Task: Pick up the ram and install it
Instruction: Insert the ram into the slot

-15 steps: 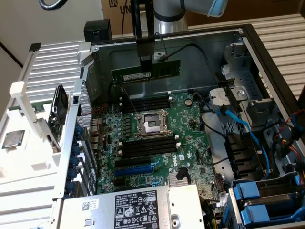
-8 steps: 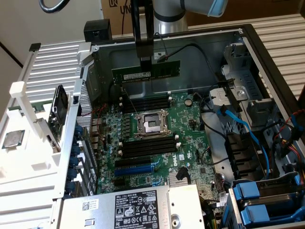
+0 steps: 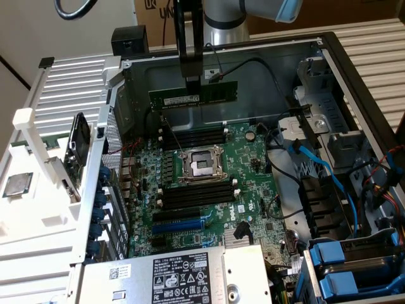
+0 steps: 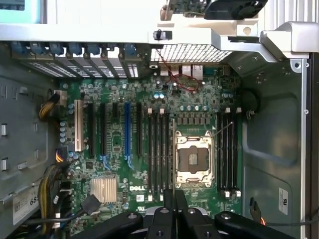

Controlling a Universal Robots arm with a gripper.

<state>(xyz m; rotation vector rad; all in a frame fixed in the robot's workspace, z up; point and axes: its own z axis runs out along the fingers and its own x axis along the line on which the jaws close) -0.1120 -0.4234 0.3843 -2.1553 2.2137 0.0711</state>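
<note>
**Cut off, edge-on, unreadable**

In the exterior view the top edge cuts off the arm [image 3: 221,16], and the print on the ram [image 3: 215,92] sticker [image 3: 181,100] is too small to read. In the wrist view the bottom edge crops the gripper [image 4: 174,198], and the ram's faces are hidden because it is seen edge-on.

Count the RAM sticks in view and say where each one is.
1. The ram is gripped in the pincer, held on edge above the motherboard. The black memory slots look empty, though a stick could be hidden.
</note>
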